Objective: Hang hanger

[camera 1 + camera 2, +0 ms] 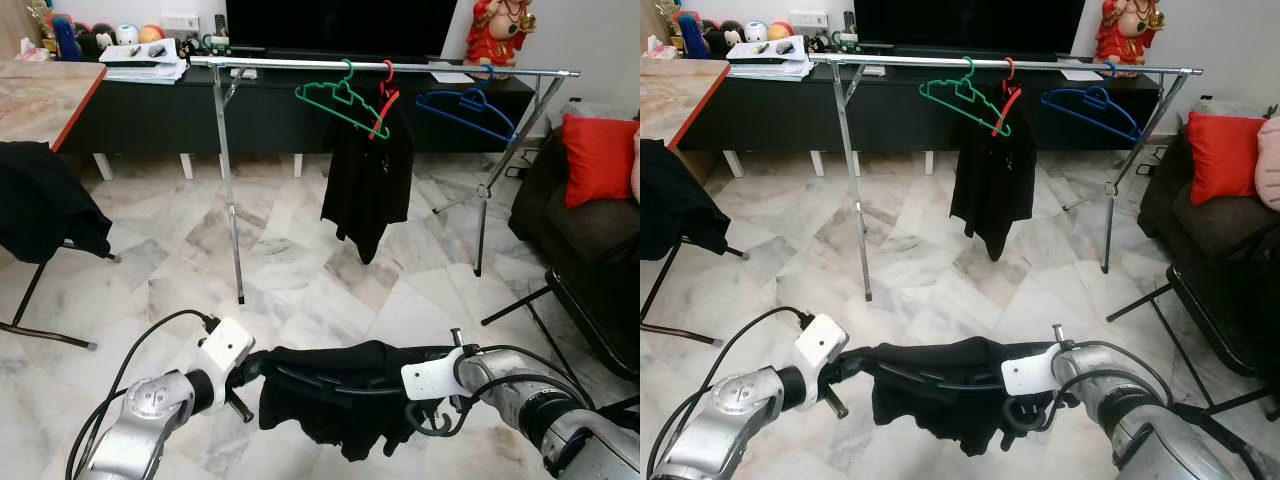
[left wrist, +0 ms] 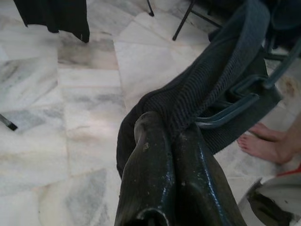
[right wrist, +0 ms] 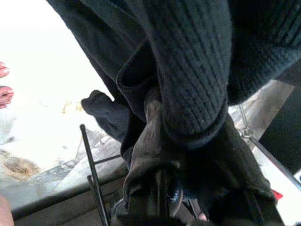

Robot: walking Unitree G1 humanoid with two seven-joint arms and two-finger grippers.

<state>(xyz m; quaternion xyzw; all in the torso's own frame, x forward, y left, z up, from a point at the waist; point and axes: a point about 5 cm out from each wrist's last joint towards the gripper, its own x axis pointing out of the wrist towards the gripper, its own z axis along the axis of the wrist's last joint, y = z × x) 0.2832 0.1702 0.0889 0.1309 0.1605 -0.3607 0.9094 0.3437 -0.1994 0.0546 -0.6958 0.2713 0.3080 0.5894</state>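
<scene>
Here, in the left eye view, the left pincer [image 1: 243, 372] and the right pincer [image 1: 412, 392] hold between them a dark hanger [image 1: 310, 384] draped with a black garment [image 1: 340, 400], low over the marble floor [image 1: 300, 280]; the garment sags just below both pincers, and the hanger's hook [image 1: 438, 420] curls down beside the right one. Well beyond both pincers stands the clothes rail [image 1: 300, 64], carrying a green hanger [image 1: 340, 100], a red hanger [image 1: 385, 100] with a black shirt [image 1: 368, 180], and a blue hanger [image 1: 468, 108]. The right eye view gives the same layout, with open rail to the left of the green hanger [image 1: 962, 98] and between the hung shirt and the blue hanger [image 1: 1090, 105]. In the left wrist view the left pincer's fingers [image 2: 150, 160] are pressed together on the knitted fabric, with the hanger bar [image 2: 230, 101] just past their tips; a person's bare foot [image 2: 263, 143] stands on the floor beyond. In the right wrist view the right pincer's fingers [image 3: 155, 141] are pinching the garment [image 3: 193, 70] near the hanger's end. I judge the step to be the carry toward the rail, hanging not yet done. The next move calls for stepping closer, lifting the load above the bar, turning the hook upright and lowering it onto a free stretch.
</scene>
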